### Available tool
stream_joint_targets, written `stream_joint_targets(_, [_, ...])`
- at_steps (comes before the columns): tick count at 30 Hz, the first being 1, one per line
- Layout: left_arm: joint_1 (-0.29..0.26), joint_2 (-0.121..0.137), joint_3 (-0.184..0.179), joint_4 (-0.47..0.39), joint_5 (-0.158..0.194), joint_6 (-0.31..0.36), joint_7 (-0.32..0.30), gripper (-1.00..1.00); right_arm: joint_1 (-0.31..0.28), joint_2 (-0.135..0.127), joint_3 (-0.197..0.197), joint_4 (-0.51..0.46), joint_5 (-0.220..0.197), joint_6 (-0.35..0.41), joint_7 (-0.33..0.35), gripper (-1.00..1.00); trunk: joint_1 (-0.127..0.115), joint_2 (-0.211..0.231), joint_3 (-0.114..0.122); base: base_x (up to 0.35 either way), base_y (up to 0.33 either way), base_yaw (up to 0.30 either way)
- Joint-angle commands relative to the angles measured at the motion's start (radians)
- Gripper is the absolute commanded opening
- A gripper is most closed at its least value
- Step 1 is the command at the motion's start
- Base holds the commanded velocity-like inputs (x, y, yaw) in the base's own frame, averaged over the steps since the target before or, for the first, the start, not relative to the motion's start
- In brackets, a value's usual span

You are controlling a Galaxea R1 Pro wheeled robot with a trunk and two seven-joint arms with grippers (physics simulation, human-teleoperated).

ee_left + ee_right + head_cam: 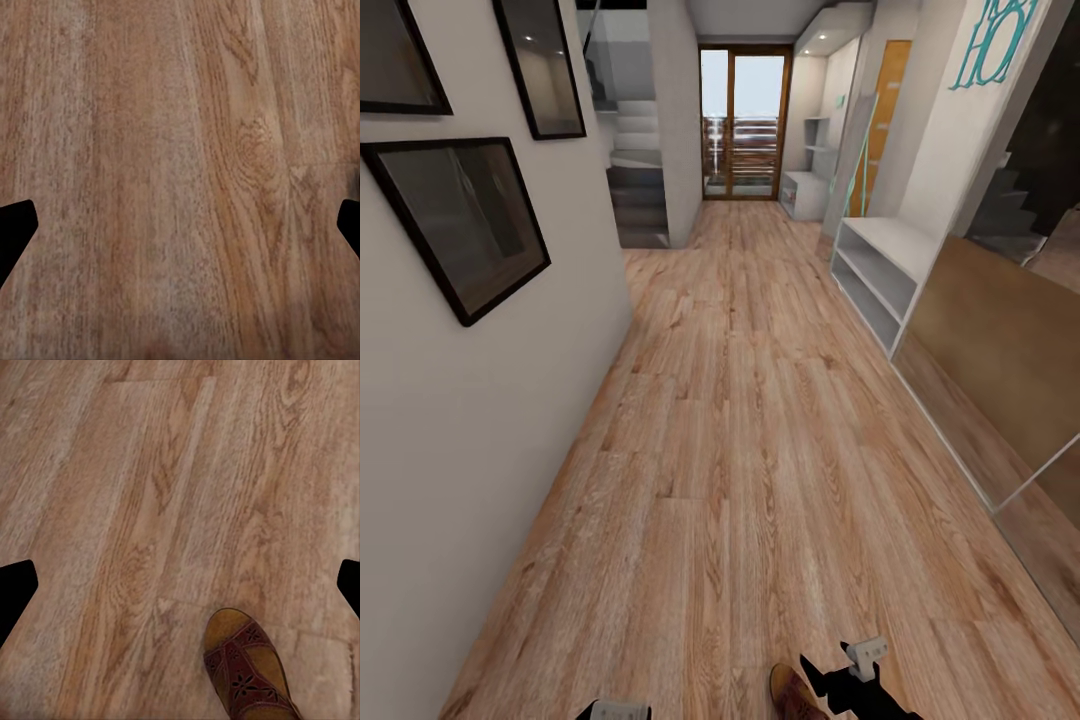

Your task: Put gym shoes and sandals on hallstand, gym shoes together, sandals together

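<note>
One brown sandal (793,694) with a patterned reddish strap lies on the corridor floor (740,450) at the near edge of the head view. My right gripper (850,680) hangs just to its right. In the right wrist view the sandal (247,671) lies on the planks, off the line between the open fingers (16,589). My left gripper (180,229) is open over bare planks, and its wrist (615,712) peeks in at the bottom. The hallstand (805,190), pale with staggered shelves above, stands far down the corridor on the right. The gym shoes are out of view.
A low white unit (885,265) under large teal "HO" lettering (990,45) stands against the right wall, with a glass panel (1000,370) nearer me. Framed pictures (460,225) hang on the left wall. Stairs (635,190) and a glass door (745,125) lie ahead.
</note>
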Motion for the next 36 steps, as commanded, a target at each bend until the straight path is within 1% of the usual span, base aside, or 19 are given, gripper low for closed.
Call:
stream_joint_targets(1, [0.0, 0.001, 0.0, 0.0, -0.001, 0.0, -0.001, 1.0, 0.0, -0.001, -0.001, 0.0, 0.0, 0.0, 0.001, 1.0, 0.0, 0.0, -0.001, 0.0, 0.0, 0.0])
stream_joint_targets(12, [0.0, 0.002, -0.003, -0.002, -0.002, 0.0, -0.003, 1.0, 0.0, -0.003, -0.02, -0.001, -0.004, 0.0, 0.003, 1.0, 0.0, 0.0, -0.008, 0.0, 0.0, 0.0])
stream_joint_targets(18, [0.0, 0.003, 0.006, -0.003, 0.001, 0.0, -0.004, 1.0, 0.0, -0.004, -0.023, -0.001, -0.004, 0.0, 0.002, 1.0, 0.0, 0.0, -0.008, 0.0, 0.0, 0.0])
stream_joint_targets(19, [0.006, 0.005, 0.001, 0.003, 0.007, 0.0, -0.005, 1.0, -0.006, -0.009, -0.028, 0.005, -0.01, -0.006, 0.002, 1.0, 0.0, 0.0, -0.008, 0.0, 0.0, 0.0])
stream_joint_targets(21, [0.009, 0.005, 0.002, 0.014, 0.008, -0.001, -0.005, 1.0, -0.008, -0.02, -0.042, 0.016, -0.022, -0.017, 0.001, 1.0, 0.0, 0.0, -0.008, 0.0, 0.0, 0.0])
stream_joint_targets(22, [0.009, 0.005, 0.002, 0.019, 0.008, -0.001, -0.005, 1.0, -0.008, -0.02, -0.044, 0.021, -0.022, -0.022, 0.001, 1.0, 0.0, 0.0, -0.008, 0.0, 0.0, 0.0])
stream_joint_targets(25, [0.009, 0.005, 0.003, 0.02, 0.008, -0.001, -0.004, 1.0, -0.008, -0.02, -0.044, 0.019, -0.018, -0.039, 0.001, 1.0, 0.0, 0.0, -0.008, 0.0, 0.0, 0.0])
stream_joint_targets(36, [0.009, 0.005, 0.004, 0.02, 0.008, 0.001, -0.005, 1.0, -0.008, -0.02, -0.044, 0.014, -0.013, -0.035, 0.001, 1.0, 0.0, 0.0, -0.008, -0.002, 0.0, 0.0])
